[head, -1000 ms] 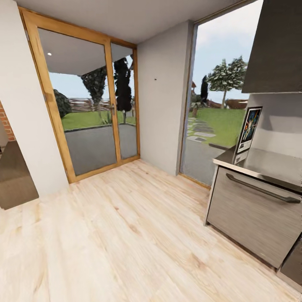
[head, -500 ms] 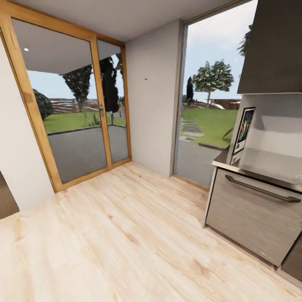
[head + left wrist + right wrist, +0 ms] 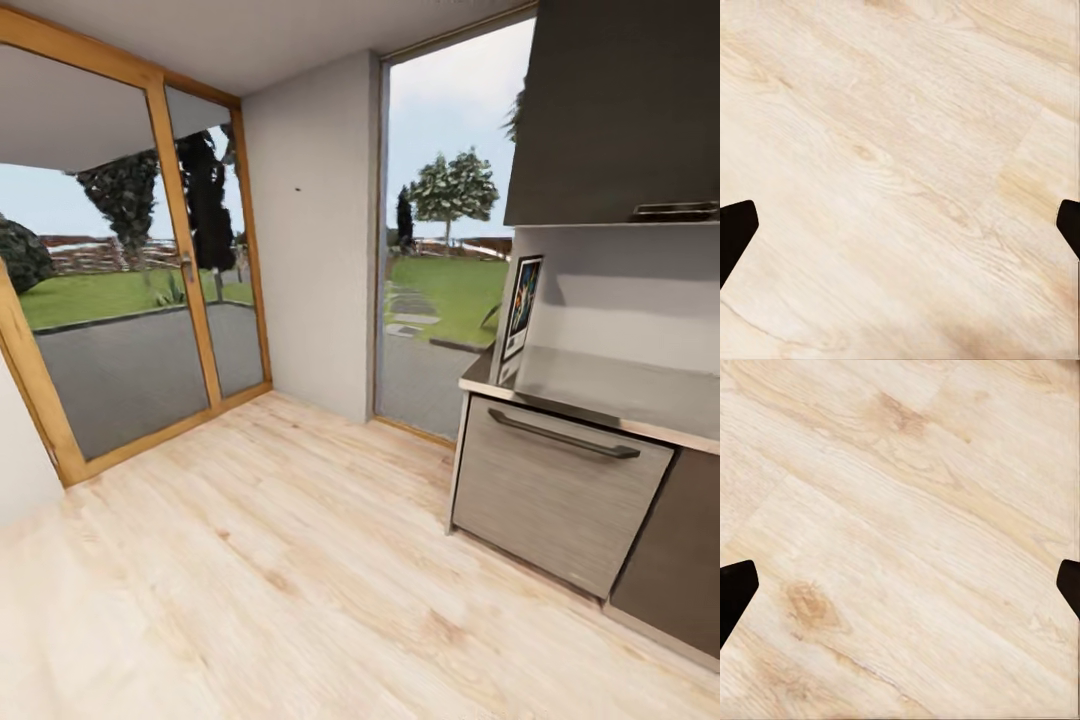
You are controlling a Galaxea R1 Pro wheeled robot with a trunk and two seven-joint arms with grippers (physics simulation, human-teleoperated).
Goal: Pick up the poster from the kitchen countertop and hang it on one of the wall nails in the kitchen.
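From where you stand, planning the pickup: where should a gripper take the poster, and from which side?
Probably by its upper frame edge, coming from the room side. The poster stands upright at the window end of the kitchen countertop, apparently leaning on the wall behind it, so its top edge is free while its base rests on the worktop.

The poster (image 3: 522, 307) artwork is too small to make out. The kitchen countertop (image 3: 620, 385) is cut off at the right edge. The wall nail (image 3: 297, 188) is a mere speck.

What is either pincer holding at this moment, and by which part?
Nothing. Both the left pincer and the right pincer are open over bare wood floor. The poster stands untouched on the kitchen countertop, leaning against the wall.
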